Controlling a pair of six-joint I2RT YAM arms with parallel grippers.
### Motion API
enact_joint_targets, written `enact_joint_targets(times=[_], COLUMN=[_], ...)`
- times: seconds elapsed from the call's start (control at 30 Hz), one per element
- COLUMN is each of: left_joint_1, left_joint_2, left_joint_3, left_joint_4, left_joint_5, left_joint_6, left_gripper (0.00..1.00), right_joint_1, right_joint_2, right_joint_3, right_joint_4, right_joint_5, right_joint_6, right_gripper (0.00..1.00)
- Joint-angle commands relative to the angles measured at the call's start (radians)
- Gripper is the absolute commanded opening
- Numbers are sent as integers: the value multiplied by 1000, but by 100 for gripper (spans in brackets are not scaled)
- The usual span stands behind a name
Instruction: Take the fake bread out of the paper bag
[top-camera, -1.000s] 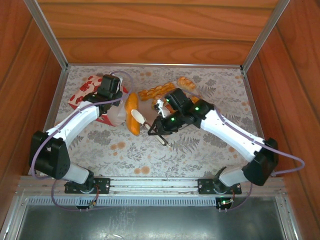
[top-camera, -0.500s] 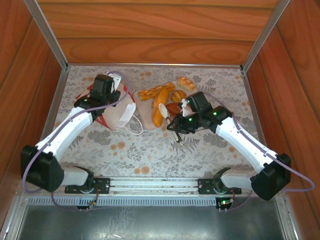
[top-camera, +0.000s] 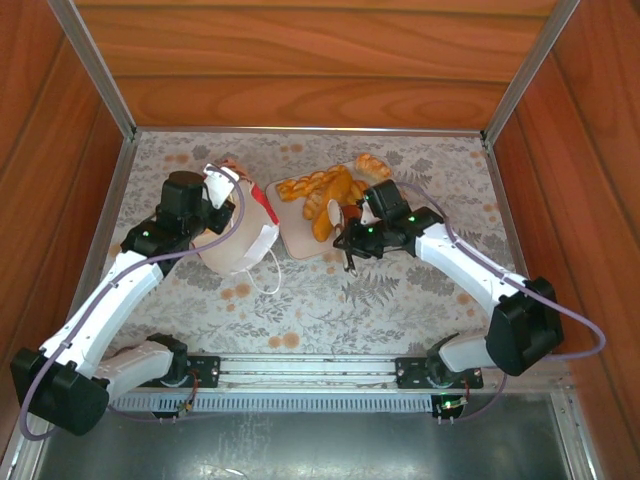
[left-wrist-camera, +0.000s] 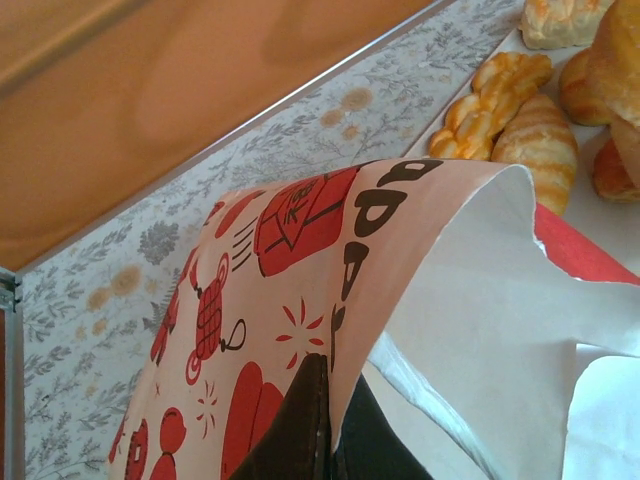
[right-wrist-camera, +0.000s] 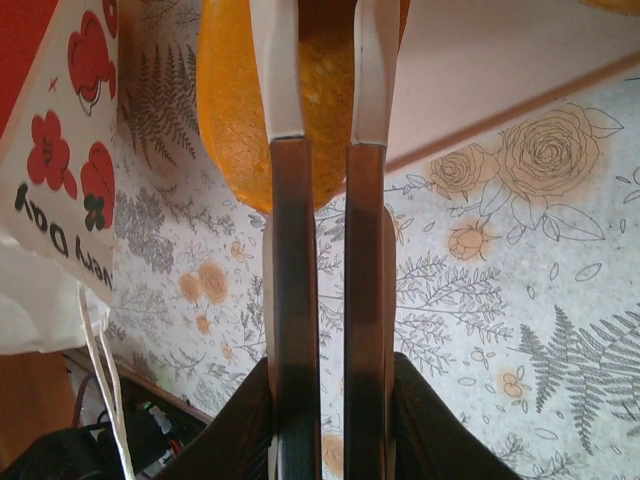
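**Left tool** (left-wrist-camera: 330, 425): pressed tight on the paper bag (top-camera: 238, 240), pinching one printed wall near its edge. Judged purpose is to hold the bag tipped off upright, either for emptying or to keep it out of the other arm's way. Its white cord handles (top-camera: 268, 270) hang down toward the desk (top-camera: 400, 300). The part of the interior seen from the left wrist is bare white paper (the deeper part is hidden).

**Right tool** (right-wrist-camera: 325, 40): closed on a pair of tongs. It lies over the end of a long orange roll (right-wrist-camera: 235, 130) at the edge of the beige tray (top-camera: 292, 238). Contact cannot be confirmed. Judged purpose is to nudge that piece squarely onto the tray.

**Fake bread** (top-camera: 322, 195): heaped on the tray, just beside the bag. One bun (top-camera: 372, 163) lies apart toward the far side. The task is judged near complete, pending a look inside the bag.
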Motion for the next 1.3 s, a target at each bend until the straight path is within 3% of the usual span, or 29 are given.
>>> enact_joint_targets(times=[0.0, 0.17, 0.63, 1.0, 1.27], left_joint_1=[8, 8, 8, 8, 8], left_joint_2=[-5, 22, 44, 41, 44], left_joint_3=[1, 8, 24, 32, 28], left_joint_4=[18, 22, 21, 22, 26], left_joint_5=[28, 42, 54, 71, 89], left_joint_6=[1, -14, -29, -32, -29], left_gripper=[0, 0, 0, 0, 0], right_joint_1=[4, 23, 54, 52, 49], right_joint_2=[33, 73, 130, 38, -22], right_joint_3=[26, 38, 73, 88, 111], right_joint_4=[55, 46, 24, -76, -129], right_joint_5=[-5, 5, -11, 62, 92], right_joint_6=[25, 44, 36, 26, 4], right_gripper=[14, 19, 47, 53, 51])
